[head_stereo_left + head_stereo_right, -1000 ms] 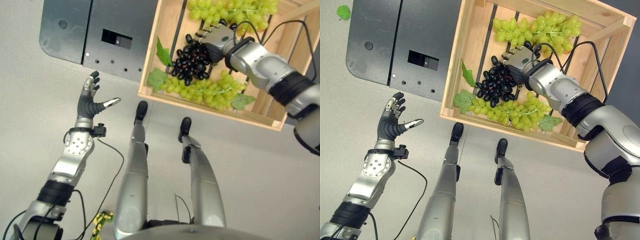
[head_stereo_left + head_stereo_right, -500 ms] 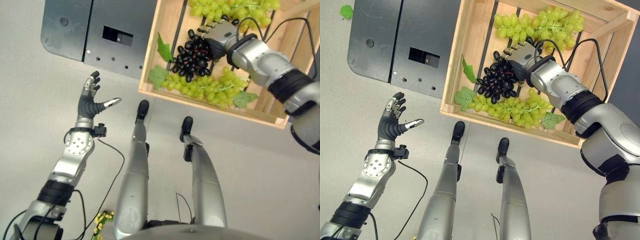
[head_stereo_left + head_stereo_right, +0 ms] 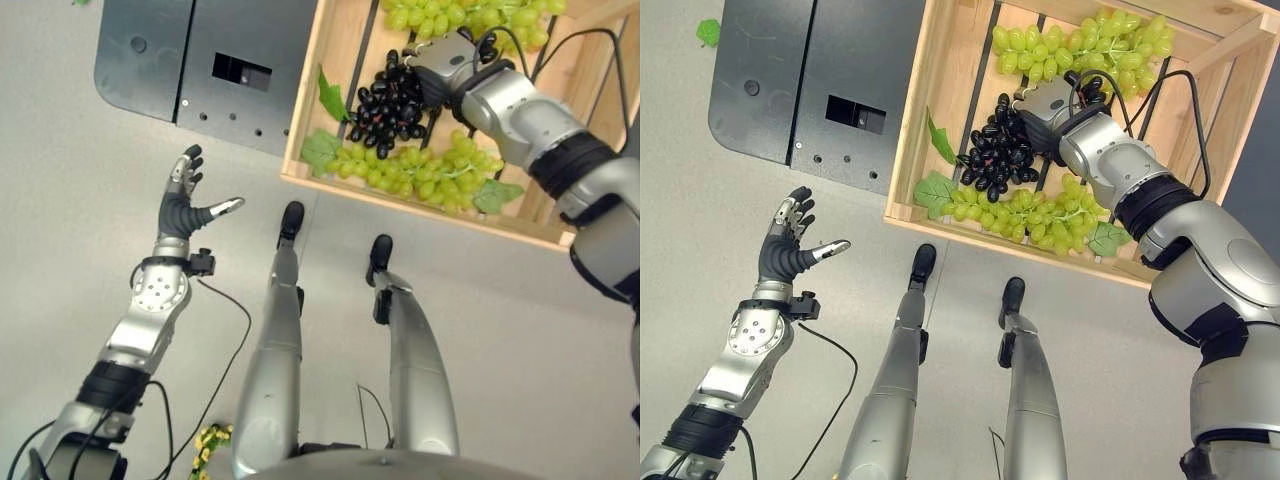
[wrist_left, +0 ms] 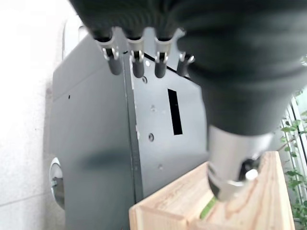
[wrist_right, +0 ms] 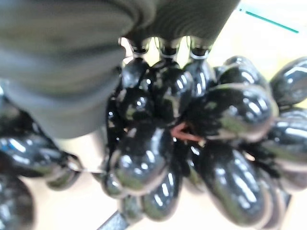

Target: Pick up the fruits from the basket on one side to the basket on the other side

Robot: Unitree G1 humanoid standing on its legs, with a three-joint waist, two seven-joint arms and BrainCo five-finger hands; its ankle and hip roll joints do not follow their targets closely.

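A wooden crate (image 3: 908,112) holds a bunch of black grapes (image 3: 998,148) between two bunches of green grapes, one near (image 3: 1025,215) and one far (image 3: 1080,45). My right hand (image 3: 1042,100) reaches into the crate from the right and is shut on the top of the black bunch. In the right wrist view its fingers curl into the glossy black grapes (image 5: 192,124), which lie on the crate's bottom. My left hand (image 3: 182,205) hovers open over the bare floor, well left of the crate, holding nothing.
A dark metal box (image 3: 180,70) with a rectangular slot stands on the floor against the crate's left side. Loose green leaves (image 3: 332,98) lie in the crate. A small yellow-green sprig (image 3: 205,440) lies on the floor near my left elbow.
My right hand has closed on the black bunch. The camera has shifted slightly. The left hand has not moved.
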